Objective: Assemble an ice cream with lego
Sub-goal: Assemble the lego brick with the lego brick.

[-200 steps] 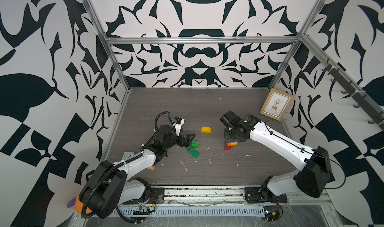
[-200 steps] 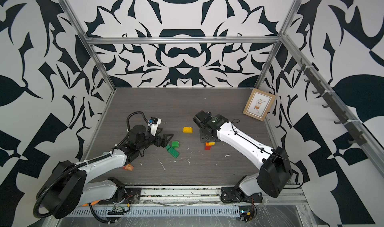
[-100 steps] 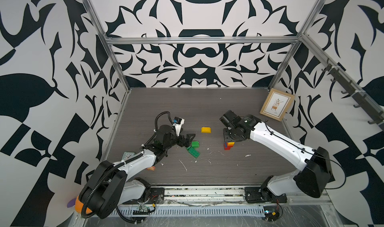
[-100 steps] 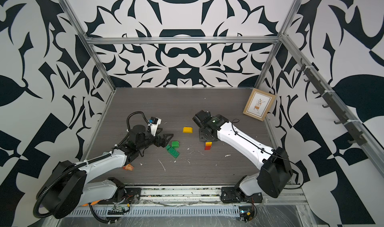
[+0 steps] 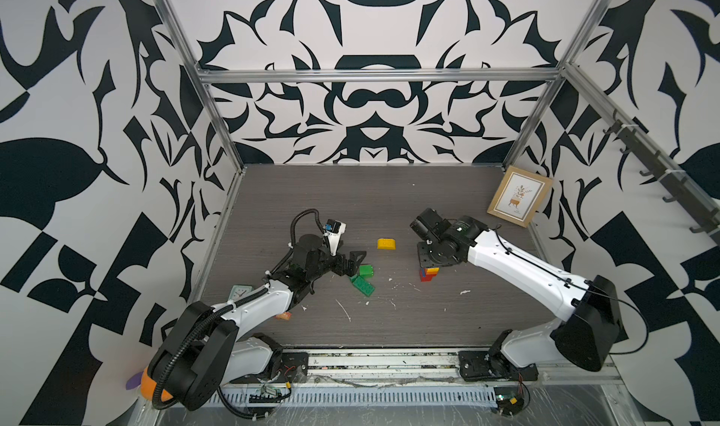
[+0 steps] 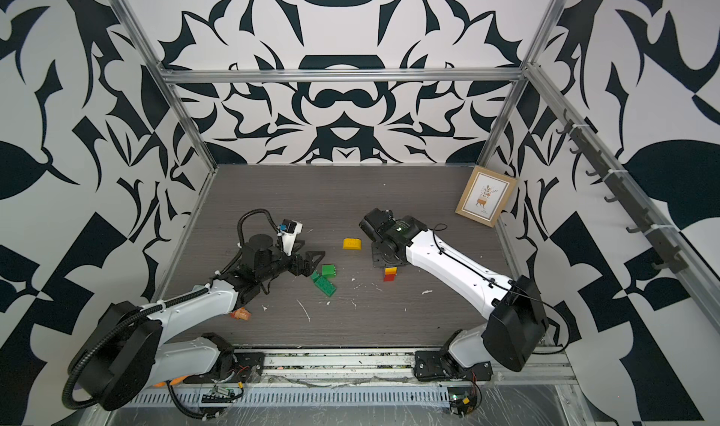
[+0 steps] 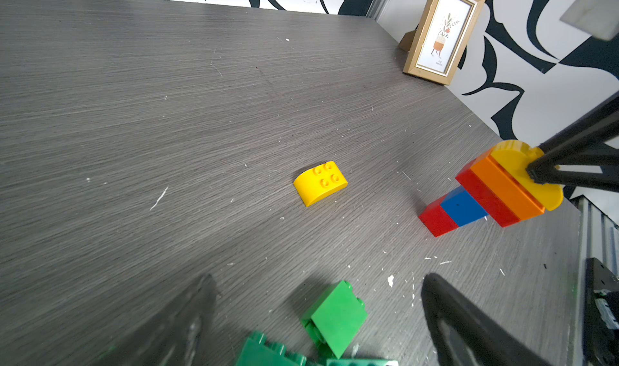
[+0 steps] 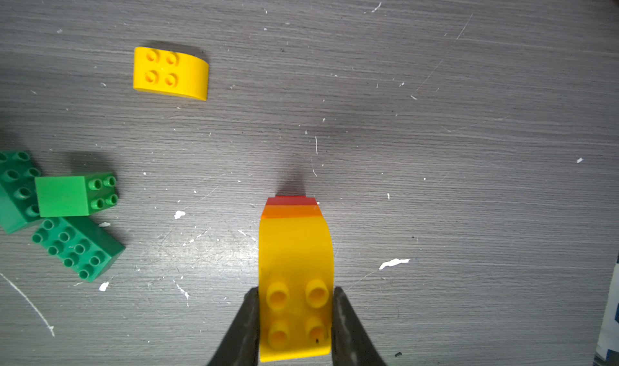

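Clenched on the flat sides of the yellow dome-shaped plastic brick point(image 8: 294, 247) capping the red-blue-orange stack point(image 7: 482, 197) standing on the grey bench point(image 8: 469, 146), the right end effector point(image 8: 296, 314) likely holds something light, rigid and slick; the left end effector point(image 5: 350, 262) gapes empty.

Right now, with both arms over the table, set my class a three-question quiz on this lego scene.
1. True or false: the right hand grips the yellow dome that tops the stack.
2. Which brick sits directly under that dome? A orange brick; B blue brick; C red brick.
3. Fill the gap: the left hand, beside the green bricks, is ____.

Key: 1 true; 2 A; 3 open.
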Controlling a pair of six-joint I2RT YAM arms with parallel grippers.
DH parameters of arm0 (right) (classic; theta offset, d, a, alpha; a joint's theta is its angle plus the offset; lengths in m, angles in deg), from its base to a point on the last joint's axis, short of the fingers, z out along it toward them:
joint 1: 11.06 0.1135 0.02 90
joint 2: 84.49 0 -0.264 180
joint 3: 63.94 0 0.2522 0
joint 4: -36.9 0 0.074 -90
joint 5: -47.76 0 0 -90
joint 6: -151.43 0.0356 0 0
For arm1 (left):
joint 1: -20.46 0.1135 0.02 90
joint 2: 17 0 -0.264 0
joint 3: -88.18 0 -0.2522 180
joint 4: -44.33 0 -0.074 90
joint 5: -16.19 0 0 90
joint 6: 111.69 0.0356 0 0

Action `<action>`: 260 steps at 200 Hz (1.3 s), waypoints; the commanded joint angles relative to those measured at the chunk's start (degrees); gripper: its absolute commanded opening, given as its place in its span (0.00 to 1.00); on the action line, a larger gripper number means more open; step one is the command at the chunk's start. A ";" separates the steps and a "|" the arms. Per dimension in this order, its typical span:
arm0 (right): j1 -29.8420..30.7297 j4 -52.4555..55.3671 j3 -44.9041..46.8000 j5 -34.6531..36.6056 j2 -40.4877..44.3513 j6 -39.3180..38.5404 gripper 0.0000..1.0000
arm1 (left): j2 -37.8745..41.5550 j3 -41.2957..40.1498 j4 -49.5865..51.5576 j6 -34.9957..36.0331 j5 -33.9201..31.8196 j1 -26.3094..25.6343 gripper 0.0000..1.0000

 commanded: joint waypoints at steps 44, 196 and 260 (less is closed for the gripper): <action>1.02 3.96 1.96 4.17 -1.86 -0.50 0.30 | -0.49 1.35 -0.51 0.15 0.27 -0.10 0.99; 0.94 -1.68 0.92 2.24 -2.86 -4.44 0.45 | 0.29 1.31 0.07 0.43 -0.09 -0.10 0.99; 0.95 -3.80 -1.07 3.32 -2.56 -5.98 0.55 | -0.06 1.44 0.16 0.60 -0.20 -0.10 0.99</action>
